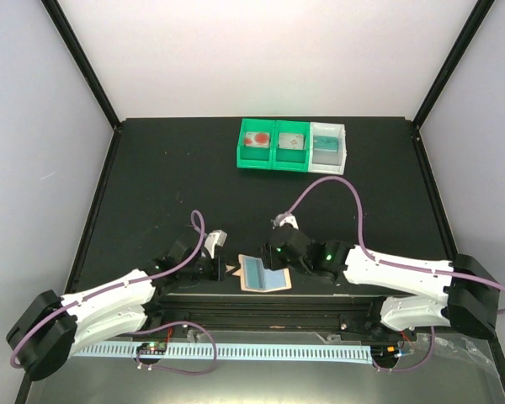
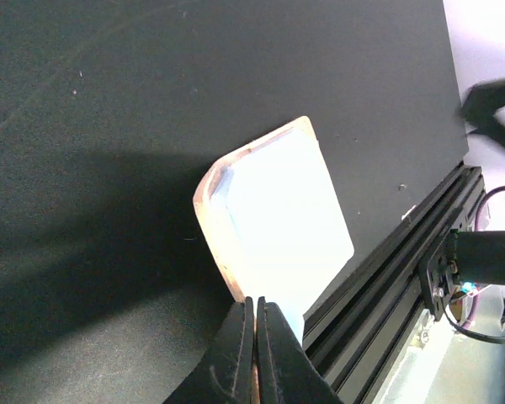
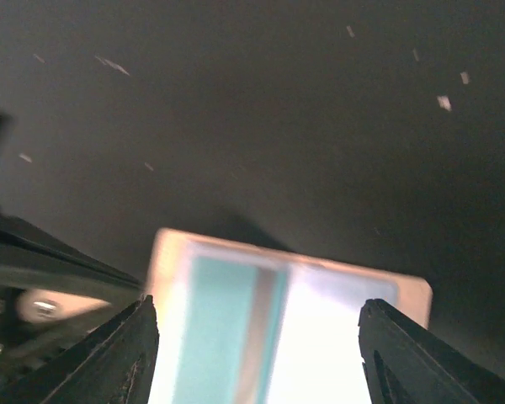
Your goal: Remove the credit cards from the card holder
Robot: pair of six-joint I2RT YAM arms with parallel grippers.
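Open and raised off the black table [image 1: 168,177], the tan-pink card holder [image 1: 265,275] sits close to the near edge, right between the two grippers. The left gripper [image 1: 225,268] comes at it from the left. In the left wrist view its fingers [image 2: 240,345] are clenched tight together at the card holder's [image 2: 273,219] near edge, and they seem to pinch that edge, though the glare on the pale panel makes the contact hard to read. The black frame rail [image 2: 387,269] runs just beside it.

The right gripper [image 1: 278,252] hangs over the right half. Its own camera shows the jaws spread wide, one finger [image 3: 130,353] on either side of the card holder [image 3: 164,252], touching nothing that I can see. A teal credit card [image 3: 215,337] with a darker stripe shows in the left panel, blurred. From above it reads as a light blue rectangle [image 1: 254,270] tucked in the holder.

Well apart, at the far side of the table, stand two green bins [image 1: 273,160] and a white bin [image 1: 328,164] in a row.
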